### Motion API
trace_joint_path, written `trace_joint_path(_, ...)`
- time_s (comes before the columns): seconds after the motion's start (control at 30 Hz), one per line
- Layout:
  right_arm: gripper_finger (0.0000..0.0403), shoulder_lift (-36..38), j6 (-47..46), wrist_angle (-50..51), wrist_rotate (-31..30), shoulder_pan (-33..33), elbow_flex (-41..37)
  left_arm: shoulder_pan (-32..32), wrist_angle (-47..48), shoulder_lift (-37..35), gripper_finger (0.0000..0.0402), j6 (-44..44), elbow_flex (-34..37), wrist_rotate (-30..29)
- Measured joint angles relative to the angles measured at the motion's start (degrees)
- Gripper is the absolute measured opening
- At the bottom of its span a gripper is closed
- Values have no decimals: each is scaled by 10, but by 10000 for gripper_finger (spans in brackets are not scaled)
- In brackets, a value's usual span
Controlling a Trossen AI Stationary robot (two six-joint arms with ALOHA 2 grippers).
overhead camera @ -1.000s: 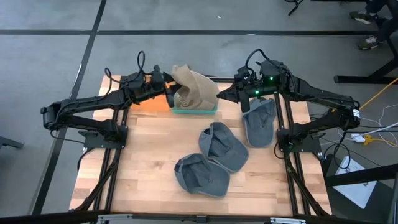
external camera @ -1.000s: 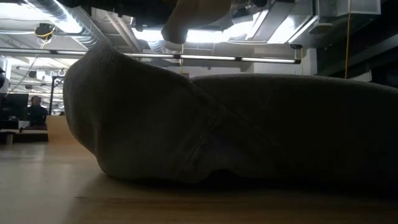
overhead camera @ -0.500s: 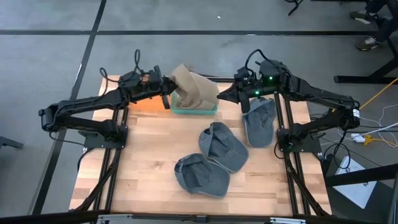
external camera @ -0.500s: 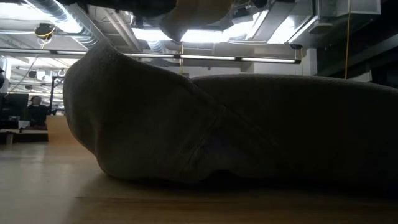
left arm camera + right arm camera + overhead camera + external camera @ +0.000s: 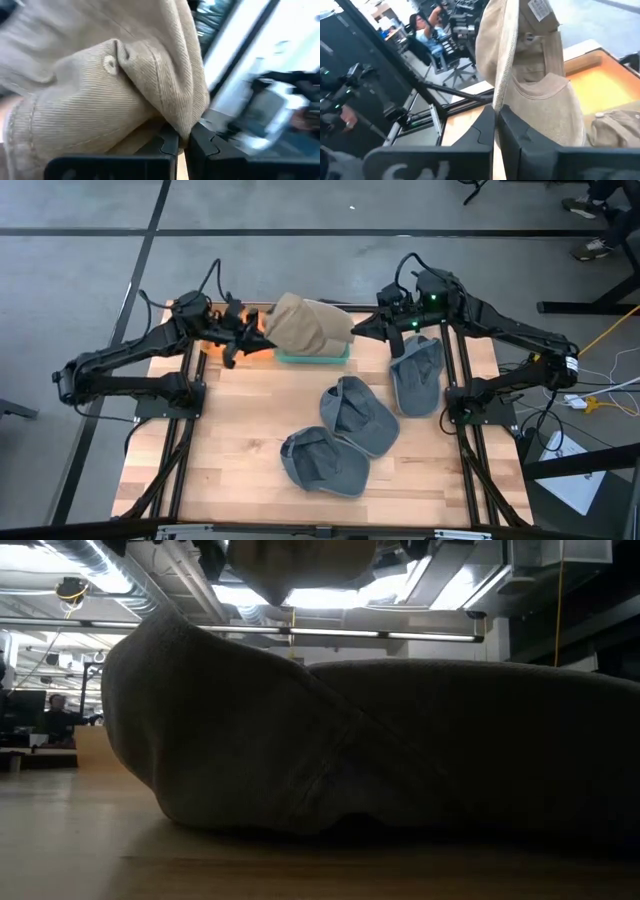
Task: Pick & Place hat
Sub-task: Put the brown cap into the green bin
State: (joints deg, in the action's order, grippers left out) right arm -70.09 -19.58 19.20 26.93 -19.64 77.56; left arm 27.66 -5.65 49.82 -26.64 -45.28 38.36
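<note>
Compared with the frame a second earlier, the left arm has swung outward toward its own side of the counter [image 5: 240, 450], and the tan hat [image 5: 305, 327], then bunched upright over the teal tray [image 5: 312, 357], is now drawn out into a flatter, wider span between the two arms. Largest in the scene is the wooden counter, which also carries three grey hats [image 5: 360, 415] lying loose nearer the front, well apart from the tray; one of them fills the low view [image 5: 380, 750] as a dark mass. Above the tray at the far edge hangs the tan hat, lifted and not resting on anything visible. Left tool [image 5: 243, 335] pinches one edge of it: the left wrist view shows both dark fingers [image 5: 167, 145] pressed together on a fold of tan cloth [image 5: 125, 85]. Right tool [image 5: 372, 330] pinches the opposite edge, its fingers [image 5: 485, 127] closed on the hat's brim. By judgement, the pick is complete and the place is under way: the hat is held taut over the tray, and lowering and release remain. The three grey hats appear untouched, so most of the work is probably left.
</note>
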Motion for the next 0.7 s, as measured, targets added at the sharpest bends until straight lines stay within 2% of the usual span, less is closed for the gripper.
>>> trace_joint_path(0.23,11,-19,6,-1,83,-8,0,17,0,0,6,-89,0,156)
trace_joint_path(0.37,11,-30,3,-1,117,-8,0,19,-1,0,7,-117,0,212)
trace_joint_path(0.47,15,-34,3,-1,110,-8,0,18,-1,0,6,-121,0,238)
trace_joint_path(0.53,25,-34,3,-1,84,-12,0,19,-1,0,6,-135,0,245)
trace_joint_path(0.7,74,-27,3,-1,37,-26,0,18,-1,0,7,-168,0,252)
